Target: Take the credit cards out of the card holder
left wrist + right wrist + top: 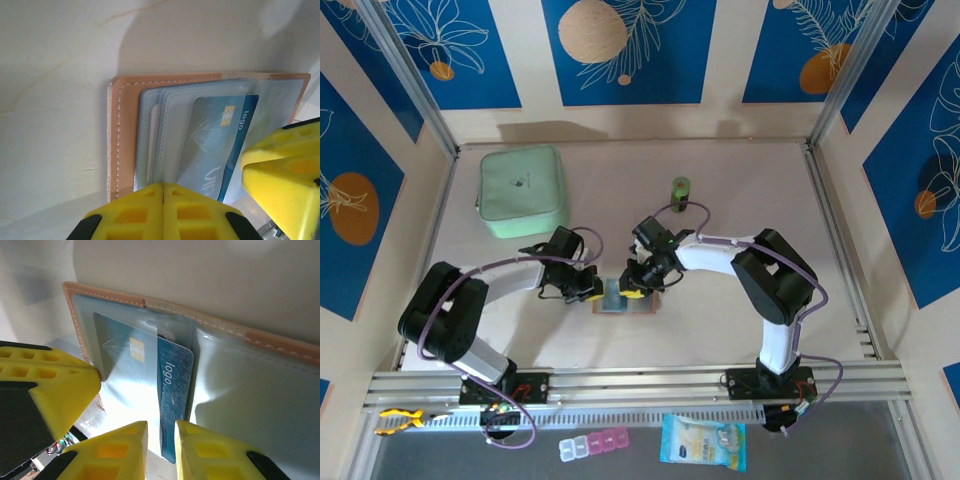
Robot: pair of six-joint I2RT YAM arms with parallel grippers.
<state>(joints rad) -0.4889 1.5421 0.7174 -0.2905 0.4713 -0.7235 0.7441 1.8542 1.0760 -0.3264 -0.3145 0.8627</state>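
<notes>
Both arms bend low over the card holder (116, 140), left gripper (163, 210) squeezed together, right gripper (161, 427) a bit apart above its credit card (175, 375) (half tucked in), green case (523, 190) beyond.

The left fingers (588, 291) and right fingers (633, 290) are a little apart over the open card holder (646, 306).

Card holder (116, 140): salmon-tan border, pale stitching; inner pockets translucent grey-blue. Credit card (172, 385) inside it: dark blue, white "logo" lettering, gold chip. Left gripper (163, 205) and right gripper (161, 445) over it: yellow gridded tips, black backs.
</notes>
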